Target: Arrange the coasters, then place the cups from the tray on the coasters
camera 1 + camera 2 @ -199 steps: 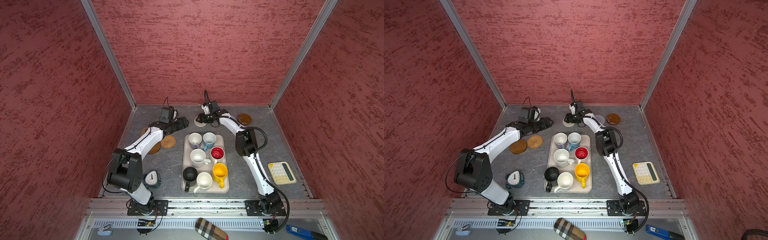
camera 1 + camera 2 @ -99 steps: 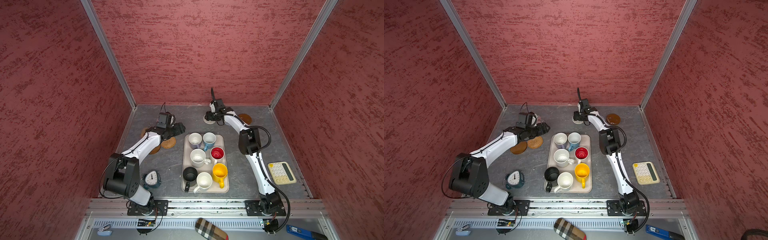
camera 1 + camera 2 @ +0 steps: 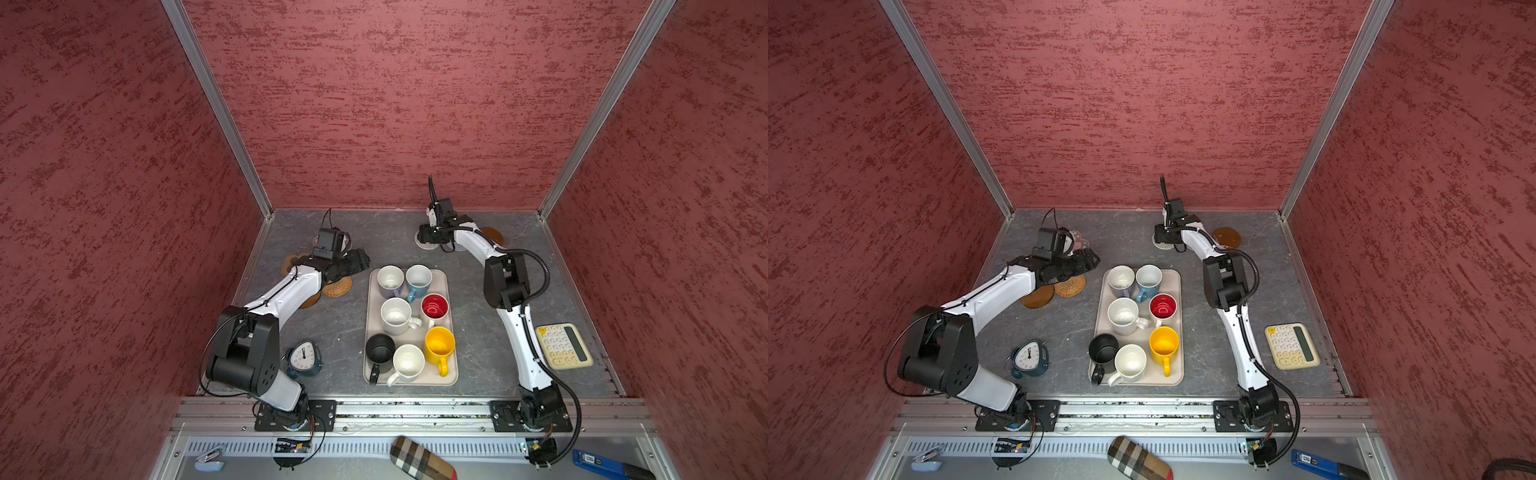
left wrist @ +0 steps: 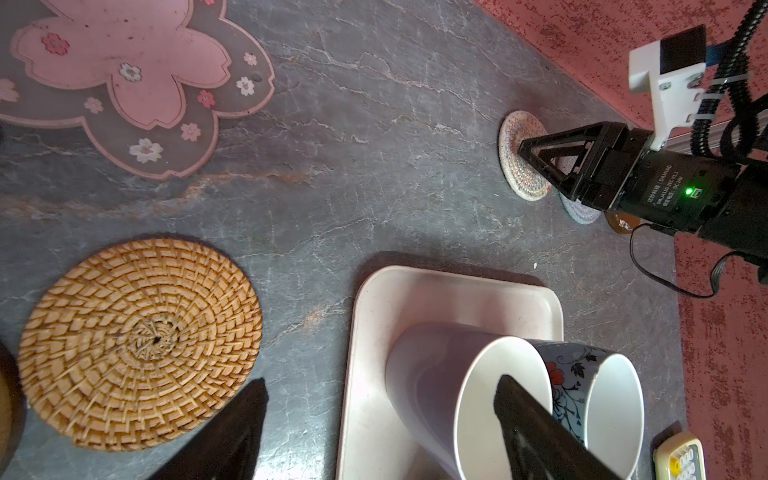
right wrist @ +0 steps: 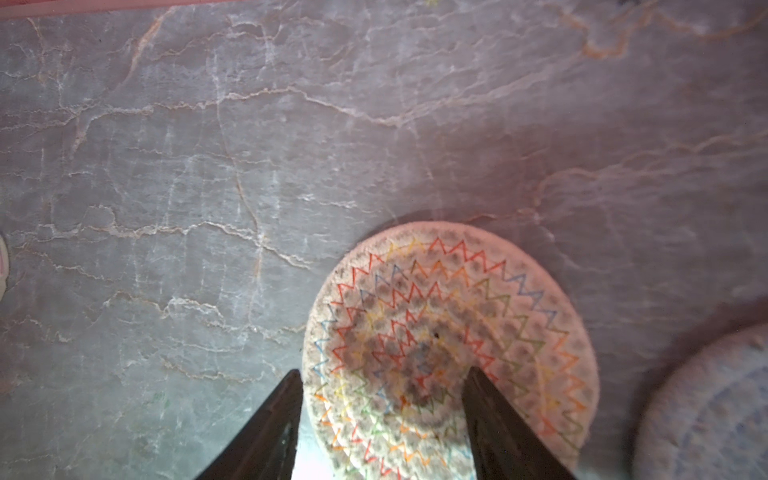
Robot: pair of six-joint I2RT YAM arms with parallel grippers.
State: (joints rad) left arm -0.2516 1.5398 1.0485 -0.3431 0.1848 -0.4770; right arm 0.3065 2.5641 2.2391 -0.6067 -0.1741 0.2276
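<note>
Straddling the whitish woven coaster [image 5: 449,307] rim with the right end effector [image 5: 384,372], half-open, gripping nothing, perhaps touching; holding the left end effector [image 4: 381,380] wide, empty, farther off.

It looked like a robotics lab test cell rather than a home. 3 red textured walls [image 3: 395,104] were framed by bare aluminium posts [image 3: 216,108] around a grey stone-look tabletop [image 3: 340,320]. 2 robot arms [image 3: 286,291] were bolted to a metal rail [image 3: 415,409] along the front edge. Household items sat on the tabletop: a tray [image 3: 374,309] of 7 mugs [image 3: 397,316], an alarm clock [image 3: 304,357] and a calculator [image 3: 564,345].
</note>
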